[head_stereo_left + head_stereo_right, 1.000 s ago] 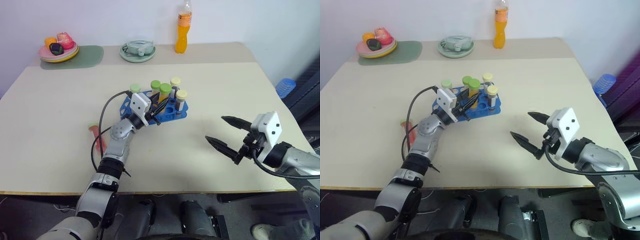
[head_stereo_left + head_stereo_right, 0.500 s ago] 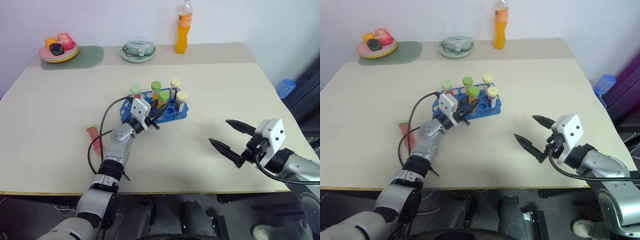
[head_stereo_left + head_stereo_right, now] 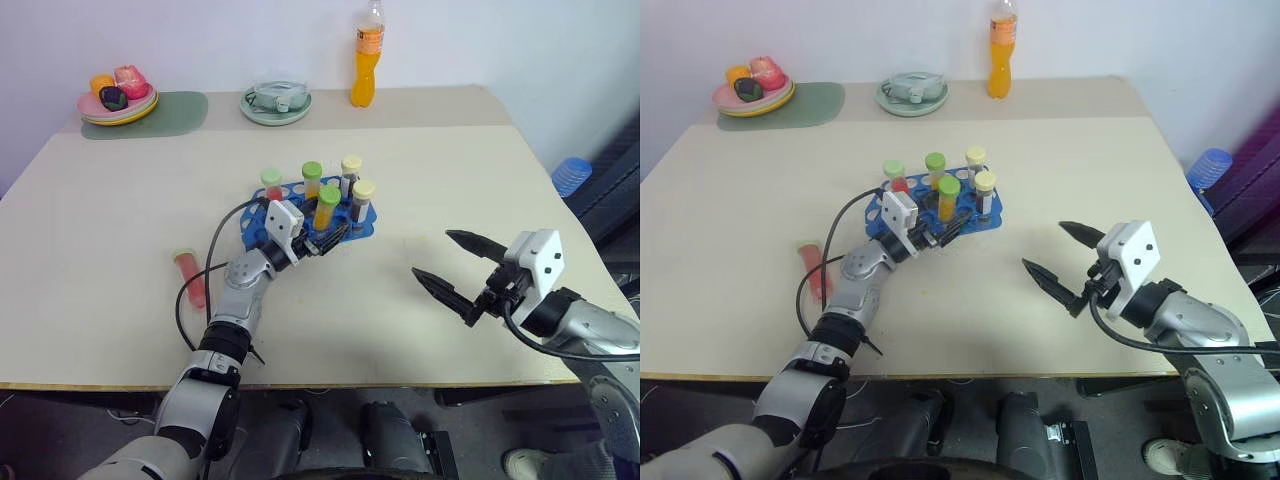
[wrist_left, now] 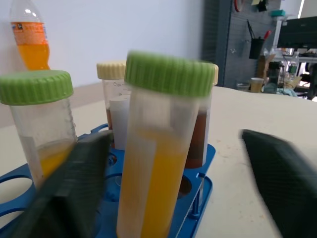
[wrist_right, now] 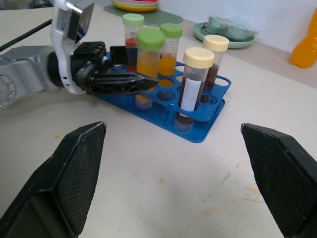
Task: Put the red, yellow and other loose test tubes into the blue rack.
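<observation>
Lying flat on the pale beige worktop (image 3: pixel 120 200), the clear plastic tube of red liquid with a green cap (image 3: pixel 189 276) is the one loose piece left, so the coming move turns on it. It rests just beside the left forearm, on that arm's outer side and nearer the robot than the small bright blue plastic rack with its grid of round holes (image 3: pixel 362 226). Its long axis runs roughly toward and away from the robot, with the green cap at the far end.

The left gripper (image 3: pixel 326 240) points the other way, at the rack, with its jaws spread wide on either side of the clear green-capped tube of yellow-orange liquid (image 3: pixel 327 207), which stands upright in a front hole. In the left wrist view a gap shows between that tube and each black finger, so I judge nothing is held. The right gripper (image 3: pixel 458 265) hovers well apart over bare worktop on the robot's right, jaws also wide and empty. The left arm is much the nearer to the lying tube, and I judge it would have to pull back and swing outward to reach it.

Counted: five tubes stand in the rack, three green-capped and two cream-capped with dark brown liquid (image 3: pixel 361 202); one tube is loose. There is one rack.
</observation>
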{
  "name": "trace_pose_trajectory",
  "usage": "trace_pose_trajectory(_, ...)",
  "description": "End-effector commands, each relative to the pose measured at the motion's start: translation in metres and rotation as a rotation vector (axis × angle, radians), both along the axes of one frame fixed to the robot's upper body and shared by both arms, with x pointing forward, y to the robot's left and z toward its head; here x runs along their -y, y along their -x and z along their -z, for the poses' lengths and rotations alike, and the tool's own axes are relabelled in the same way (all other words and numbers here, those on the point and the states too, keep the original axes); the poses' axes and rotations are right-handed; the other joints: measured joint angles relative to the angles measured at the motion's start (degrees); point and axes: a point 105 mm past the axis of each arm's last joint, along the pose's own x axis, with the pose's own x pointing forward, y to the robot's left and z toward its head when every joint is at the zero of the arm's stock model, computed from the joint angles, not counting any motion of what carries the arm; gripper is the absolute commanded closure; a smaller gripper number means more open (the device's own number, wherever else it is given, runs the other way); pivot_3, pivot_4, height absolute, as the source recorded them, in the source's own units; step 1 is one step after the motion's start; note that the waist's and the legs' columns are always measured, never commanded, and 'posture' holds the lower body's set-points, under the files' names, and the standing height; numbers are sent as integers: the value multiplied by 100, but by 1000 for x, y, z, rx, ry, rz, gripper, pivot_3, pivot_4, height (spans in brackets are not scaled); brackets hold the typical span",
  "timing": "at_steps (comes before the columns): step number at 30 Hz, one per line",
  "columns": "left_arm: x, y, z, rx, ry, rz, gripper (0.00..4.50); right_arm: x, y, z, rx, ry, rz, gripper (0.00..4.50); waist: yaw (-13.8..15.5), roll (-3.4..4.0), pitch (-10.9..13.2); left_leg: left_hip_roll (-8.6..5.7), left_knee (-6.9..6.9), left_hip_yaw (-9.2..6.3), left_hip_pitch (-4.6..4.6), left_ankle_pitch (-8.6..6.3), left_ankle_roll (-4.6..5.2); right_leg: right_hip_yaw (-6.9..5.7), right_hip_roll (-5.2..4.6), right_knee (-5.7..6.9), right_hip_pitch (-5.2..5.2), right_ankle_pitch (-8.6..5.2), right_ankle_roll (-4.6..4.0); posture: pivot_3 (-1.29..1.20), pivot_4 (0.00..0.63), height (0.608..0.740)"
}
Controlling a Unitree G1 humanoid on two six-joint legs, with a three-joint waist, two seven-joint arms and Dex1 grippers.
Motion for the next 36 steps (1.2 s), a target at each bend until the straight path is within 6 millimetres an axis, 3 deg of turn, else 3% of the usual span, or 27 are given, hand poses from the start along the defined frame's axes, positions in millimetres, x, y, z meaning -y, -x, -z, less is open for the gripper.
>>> trace_pose_trajectory(1, -5, 4, -30, 105, 53, -9, 32, -3, -2, -9, 38, -6, -12, 0, 0, 0, 0, 0, 0, 0, 0, 0, 0, 0, 0, 0, 0, 0, 0, 0, 150, 740)
trace_pose_trajectory(7, -20, 16, -65, 191, 95, -14, 32, -6, -3, -7, 28, -8, -32, 0, -5, 0, 0, 0, 0, -1, -1, 0, 0, 0, 0, 1, -2, 0, 0, 0, 150, 740)
trace_pose_trajectory(11, -39, 16, -104, 189, 197, -45, 32, -11, -5, -4, 17, -14, -57, 0, 0, 0, 0, 0, 2, 0, -2, 0, 0, 0, 1, 1, -2, 0, 0, 0, 150, 740)
trace_pose_trajectory(13, -54, 10, -124, 137, 286, -96, 32, -14, -6, -3, 15, -18, -69, 0, -1, -1, 1, 0, 2, -1, -2, 0, 0, 0, 2, 1, -3, 0, 0, 0, 150, 740)
trace_pose_trajectory(16, -93, -8, -138, -9, 394, -329, 32, -18, -10, -2, 15, -24, -89, 0, -12, -2, 1, 0, 2, -2, -2, 1, -1, 0, 3, 4, -5, 0, 0, 0, 150, 740)
trace_pose_trajectory(19, -130, -17, -130, -217, 347, -648, 32, -20, -13, 1, 12, -30, -106, 0, -17, -2, 1, 0, 1, -1, -1, 1, -1, 1, 3, 5, -6, 0, 0, 0, 150, 740)
trace_pose_trajectory(24, -161, 22, -114, -572, 501, -680, 32, -29, -21, 11, -6, -55, -158, 0, -11, -18, 11, 1, 3, -2, -3, 6, -11, 2, 13, 8, -10, 0, 0, 0, 150, 740)
trace_pose_trajectory(26, -183, 34, -84, -769, 449, -777, 32, -35, -24, 15, -12, -68, -182, 0, -5, -18, 11, 1, 2, -2, -2, 15, -28, 1, 15, 10, -11, 0, 0, 0, 150, 740)
trace_pose_trajectory(28, -198, 50, -67, -854, 388, -796, 32, -41, -27, 20, -23, -84, -209, 0, -21, -15, 9, 1, 1, -1, 1, 25, -44, 2, 19, 15, -13, 0, 0, 0, 150, 740)
trace_pose_trajectory(31, -215, 68, -46, -956, 312, -788, 32, -53, -30, 29, -41, -103, -255, 0, -64, -20, 11, 6, -6, 0, 4, 28, -54, 3, 20, 32, -24, -1, -1, 0, 150, 740)
trace_pose_trajectory(36, -222, 96, -41, -1073, 278, -939, 32, -65, -36, 37, -54, -136, -297, 0, 0, -44, 23, 7, 4, 3, 7, 21, -64, 6, 4, 61, -31, -2, -5, 0, 150, 740)
